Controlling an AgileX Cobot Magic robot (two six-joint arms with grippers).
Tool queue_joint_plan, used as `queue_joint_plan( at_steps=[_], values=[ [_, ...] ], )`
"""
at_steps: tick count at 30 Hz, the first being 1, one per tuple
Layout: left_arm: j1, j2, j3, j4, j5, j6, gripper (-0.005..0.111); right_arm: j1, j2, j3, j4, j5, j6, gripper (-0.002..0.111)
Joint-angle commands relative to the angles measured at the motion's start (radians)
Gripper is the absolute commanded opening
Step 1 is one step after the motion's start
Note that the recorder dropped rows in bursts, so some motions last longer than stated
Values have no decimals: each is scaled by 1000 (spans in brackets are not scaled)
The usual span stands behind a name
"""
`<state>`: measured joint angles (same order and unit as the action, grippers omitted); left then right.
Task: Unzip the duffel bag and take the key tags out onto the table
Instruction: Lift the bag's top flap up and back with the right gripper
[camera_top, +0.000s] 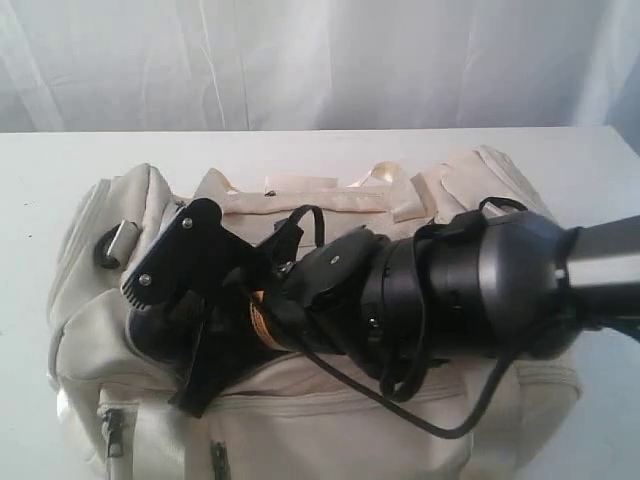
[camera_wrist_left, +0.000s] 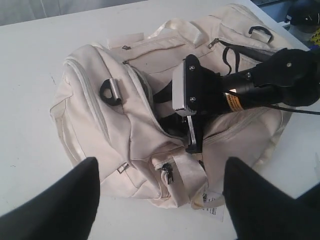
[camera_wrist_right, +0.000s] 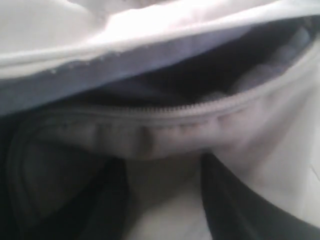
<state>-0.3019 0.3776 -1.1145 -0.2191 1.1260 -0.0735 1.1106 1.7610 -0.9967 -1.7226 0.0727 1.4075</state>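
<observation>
Exterior view: my right hand (camera_top: 163, 347), apart, at the bag's (camera_top: 330, 420) open zipper edge (camera_wrist_right: 165, 112); left hand (camera_wrist_left: 160, 160) apart; table (camera_wrist_left: 30, 75) wide around.

White draped curtain (camera_top: 300, 60) fills the background; a paper label (camera_wrist_left: 213, 205) lies flat.

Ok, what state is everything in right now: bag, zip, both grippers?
duffel bag: lying on the table, unzipped along the top.
main zip: open, grey lining showing.
right gripper: jaws apart, at the bag's opening.
left gripper: wide open, empty, off the bag.
key tags: not in view.
</observation>
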Motion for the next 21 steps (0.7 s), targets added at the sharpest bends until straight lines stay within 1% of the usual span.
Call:
queue_joint_plan(
  at_steps=[1, 2, 3, 4, 7, 16, 18, 19, 21],
  values=[
    [1, -8, -2, -5, 25, 4, 72, -5, 52, -31, -11, 165, -24, 20],
    [1, -8, -2, -5, 25, 4, 72, -5, 55, -40, -13, 193, -24, 13],
    [1, -8, -2, -5, 25, 4, 72, -5, 57, -50, -13, 224, -17, 4],
    [1, -8, -2, -3, 25, 4, 72, -5, 57, -58, -13, 245, -15, 0],
    [1, -8, -2, 4, 25, 11, 72, -5, 39, -84, -7, 289, -15, 0],
    [1, -8, -2, 7, 25, 11, 72, -5, -72, -128, -8, 351, -17, 0],
    [1, -8, 2, -11, 27, 11, 72, -5, -85, -130, 8, 351, -17, 0],
    [1, -8, 13, -37, 27, 11, 72, -5, -95, -130, 36, 351, -25, 0],
    [1, -8, 51, -93, 20, 27, 72, -5, -125, -130, 137, 360, -102, 0]
  ],
)
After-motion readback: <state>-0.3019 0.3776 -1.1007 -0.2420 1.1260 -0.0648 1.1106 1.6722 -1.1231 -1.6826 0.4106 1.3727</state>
